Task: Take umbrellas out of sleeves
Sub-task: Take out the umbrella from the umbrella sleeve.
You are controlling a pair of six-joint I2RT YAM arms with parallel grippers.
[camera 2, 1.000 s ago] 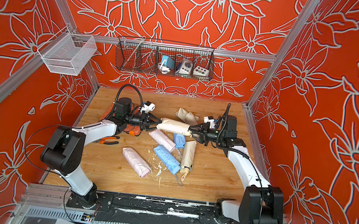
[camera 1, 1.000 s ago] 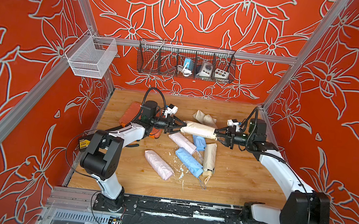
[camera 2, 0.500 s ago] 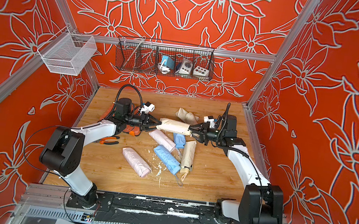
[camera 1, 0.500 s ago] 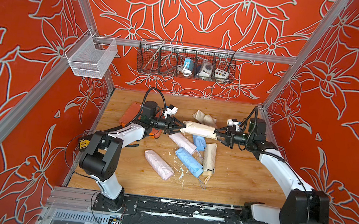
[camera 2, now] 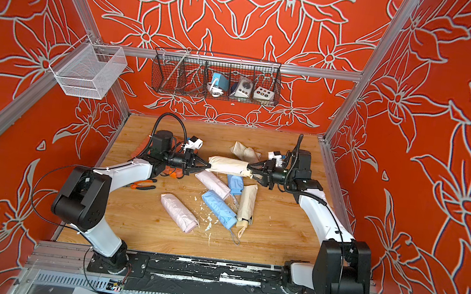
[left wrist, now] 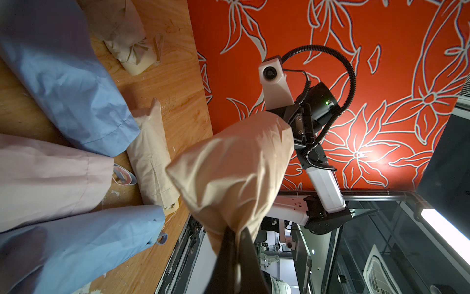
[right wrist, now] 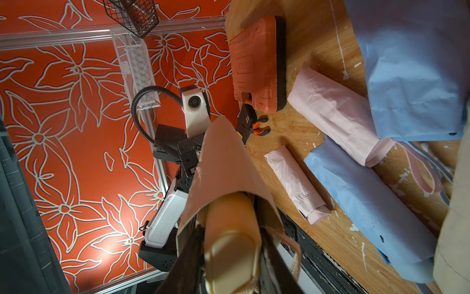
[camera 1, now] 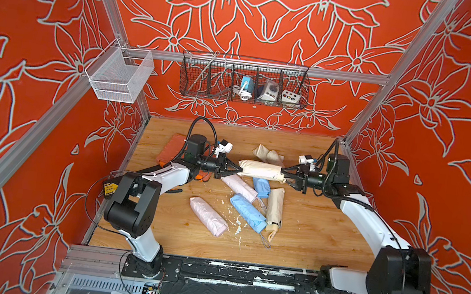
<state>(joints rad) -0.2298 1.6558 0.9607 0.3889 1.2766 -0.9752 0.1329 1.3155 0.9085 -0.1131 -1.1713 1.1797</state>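
A cream umbrella in its cream sleeve [camera 1: 259, 169] [camera 2: 227, 165] hangs level above the table between both arms. My left gripper [camera 1: 240, 170] [left wrist: 235, 234] is shut, pinching the sleeve's [left wrist: 234, 165] closed end. My right gripper [camera 1: 284, 175] [right wrist: 231, 244] is shut on the umbrella's stubby cream handle [right wrist: 232, 229], which sticks out of the sleeve's [right wrist: 221, 163] open mouth with its wrist loop. Below lie several more umbrellas: two pink ones [camera 1: 208, 216], two blue ones [camera 1: 247, 213], a cream one [camera 1: 275, 207], and a cream one at the back [camera 1: 268, 155].
An orange tool case [camera 1: 170, 152] lies at the back left, with orange-handled pliers [camera 2: 142, 185] near the left arm. A black wire basket [camera 1: 243, 81] and a white mesh basket [camera 1: 119, 74] hang on the walls. White flakes litter the wooden table [camera 1: 323, 241].
My left gripper's jaws stood open around the sleeve's end a second ago and have now closed on it. The right arm and the held umbrella have hardly moved.
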